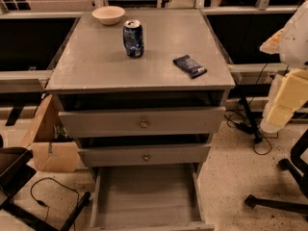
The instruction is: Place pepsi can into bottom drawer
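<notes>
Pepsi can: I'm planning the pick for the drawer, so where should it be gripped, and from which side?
Probably grip the small dark-blue pepsi can, silver-topped, across its round side wall at mid-height, coming level from the right, where the end effector hangs beside the grey cabinet. It stands upright; the cream bowl and flat dark-blue snack packet lie apart from it.

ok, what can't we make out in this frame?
All in the camera view:
1. Gripper: at the right edge, beside the cabinet; the frame edge cuts off its arm.
2. Bottom drawer: front end cut off by the bottom edge.
3. Upper drawers: insides dark, hidden behind their fronts.
4. Can: markings too small to read.
</notes>
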Controlling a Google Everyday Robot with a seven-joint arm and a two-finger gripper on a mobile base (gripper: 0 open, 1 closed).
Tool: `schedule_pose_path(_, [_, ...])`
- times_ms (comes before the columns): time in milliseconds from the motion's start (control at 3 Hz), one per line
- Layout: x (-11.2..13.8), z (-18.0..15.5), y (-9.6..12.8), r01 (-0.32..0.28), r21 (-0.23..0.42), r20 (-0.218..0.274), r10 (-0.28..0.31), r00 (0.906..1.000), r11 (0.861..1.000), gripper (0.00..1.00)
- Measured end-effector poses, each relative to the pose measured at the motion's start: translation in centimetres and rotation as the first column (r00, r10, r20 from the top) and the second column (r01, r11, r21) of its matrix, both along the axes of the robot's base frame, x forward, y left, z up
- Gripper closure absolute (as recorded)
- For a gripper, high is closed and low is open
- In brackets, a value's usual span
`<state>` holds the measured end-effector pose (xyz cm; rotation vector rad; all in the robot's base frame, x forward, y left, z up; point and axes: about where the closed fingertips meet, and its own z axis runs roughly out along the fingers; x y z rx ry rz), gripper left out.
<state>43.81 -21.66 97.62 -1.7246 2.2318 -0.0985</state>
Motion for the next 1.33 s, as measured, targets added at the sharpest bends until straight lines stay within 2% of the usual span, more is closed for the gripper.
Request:
schedule_pose_path(667, [0.5, 0.0, -0.1, -0.004, 0.018, 0.019, 0.004, 0.9998, 1.000, 0.00])
schedule_pose_path(1000, [3.6, -0.6, -0.5, -0.027, 0.092, 0.090, 0.019, 0.9958, 0.995, 0.00])
schedule_pose_path(1333, [9.4, -0.1, 0.0, -0.036, 0.200, 0.195, -0.004, 0.9807, 0.979, 0.00])
